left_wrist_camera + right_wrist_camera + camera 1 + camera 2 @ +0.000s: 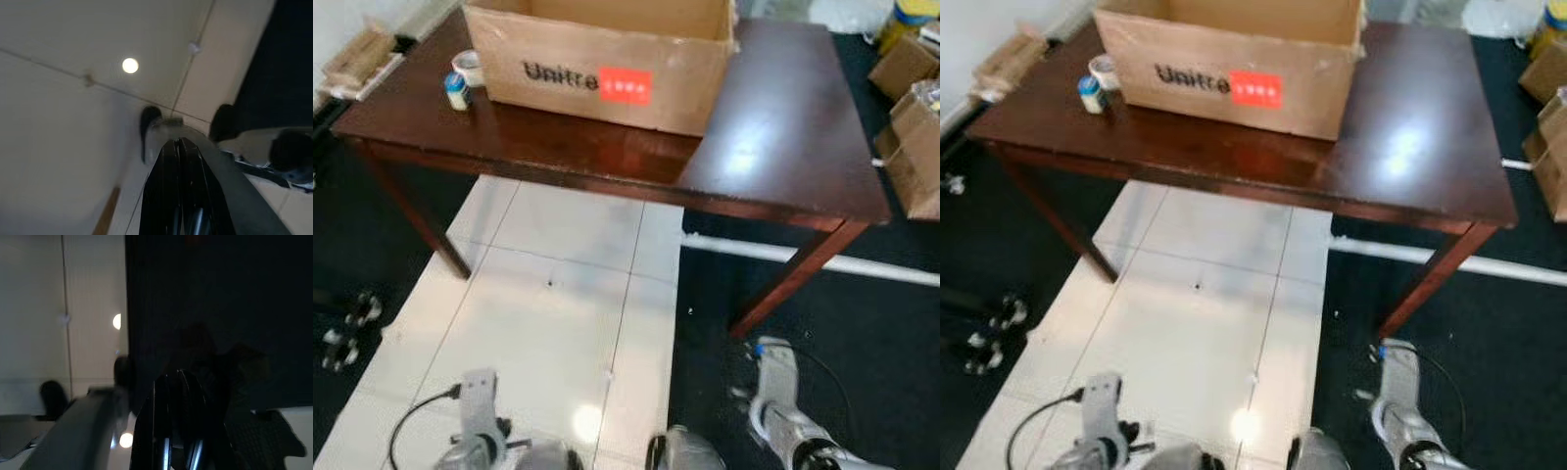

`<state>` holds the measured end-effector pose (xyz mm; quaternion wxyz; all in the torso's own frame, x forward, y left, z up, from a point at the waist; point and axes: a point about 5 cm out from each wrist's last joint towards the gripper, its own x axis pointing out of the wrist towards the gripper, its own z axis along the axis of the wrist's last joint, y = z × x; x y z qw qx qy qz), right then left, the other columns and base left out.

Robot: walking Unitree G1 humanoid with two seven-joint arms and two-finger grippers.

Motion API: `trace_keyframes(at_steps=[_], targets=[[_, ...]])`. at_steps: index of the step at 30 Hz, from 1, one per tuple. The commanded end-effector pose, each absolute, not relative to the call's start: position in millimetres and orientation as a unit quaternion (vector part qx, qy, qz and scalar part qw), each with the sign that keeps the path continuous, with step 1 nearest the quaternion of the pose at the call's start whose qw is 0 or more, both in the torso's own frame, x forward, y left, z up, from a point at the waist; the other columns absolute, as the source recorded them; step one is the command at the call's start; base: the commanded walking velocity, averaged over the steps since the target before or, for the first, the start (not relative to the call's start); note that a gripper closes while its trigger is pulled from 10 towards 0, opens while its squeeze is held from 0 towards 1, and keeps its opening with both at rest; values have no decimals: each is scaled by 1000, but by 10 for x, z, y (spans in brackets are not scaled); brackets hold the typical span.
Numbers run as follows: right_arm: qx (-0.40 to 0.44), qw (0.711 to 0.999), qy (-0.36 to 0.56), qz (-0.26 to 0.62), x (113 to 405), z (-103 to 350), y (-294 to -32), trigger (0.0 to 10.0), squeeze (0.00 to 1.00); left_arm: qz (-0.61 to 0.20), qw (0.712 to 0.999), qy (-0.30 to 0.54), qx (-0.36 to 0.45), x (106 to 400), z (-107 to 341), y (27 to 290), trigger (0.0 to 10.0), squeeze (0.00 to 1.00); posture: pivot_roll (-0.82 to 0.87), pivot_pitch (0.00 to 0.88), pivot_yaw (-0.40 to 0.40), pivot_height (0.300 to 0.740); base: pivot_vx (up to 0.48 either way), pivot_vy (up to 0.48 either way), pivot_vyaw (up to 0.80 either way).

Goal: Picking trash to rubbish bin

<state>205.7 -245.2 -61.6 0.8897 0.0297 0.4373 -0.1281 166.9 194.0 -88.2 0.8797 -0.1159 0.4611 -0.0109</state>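
1. Both my arms hang idle at my sides, low above the floor.
2. Left gripper [178, 147]: fingers pressed together, nothing between them, pointing down at the white tile floor [558, 323].
3. Right gripper [178, 382]: view is dark, but the fingers look pressed together too, holding nothing, over the dark carpet [862, 323].
4. Dark wooden table [783, 147] stands ahead of me.
5. Big cardboard box [607, 59] with "Unitree" print and a red label sits along the table's far edge, toward the left corner. Top is open; I can't see the contents.
6. Just beside the box, at the table's left edge: a small bottle with a blue cap [457, 91] and a roll of tape [467, 67] behind it.
7. More cardboard boxes [913, 137] on the carpet off the table's right edge.
8. Caster wheels [347, 333] of something on the carpet at far left.
9. I can't tell which item is the trash; can't make out a rubbish bin.
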Motion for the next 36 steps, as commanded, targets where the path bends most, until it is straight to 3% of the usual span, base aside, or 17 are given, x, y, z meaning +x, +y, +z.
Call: trace_keyframes(at_steps=[1, 21, 32, 36], targets=[[40, 887, 444, -123, 2028, -655, -2373, 10000, 0, -2, 869, 481, -112, 1527, -936, 1994, 10000, 0, 66, 130, 19, 740, 311, 0, 0], [46, 886, 445, -122, 2007, -670, -2360, 10000, 0, 3, 868, 484, -112, 1507, -947, 1981, 10000, 0, 63, 137, 17, 740, 301, 0, 0], [46, 885, 447, -121, 1993, -677, -2360, 10000, 0, 21, 867, 485, -109, 1500, -948, 2025, 10000, 0, 63, 137, 16, 740, 0, 0, 0], [46, 885, 447, -121, 1990, -678, -2362, 10000, 0, 26, 870, 483, -98, 1505, -942, 2047, 10000, 0, 61, 138, 17, 740, 0, -433, 0]])
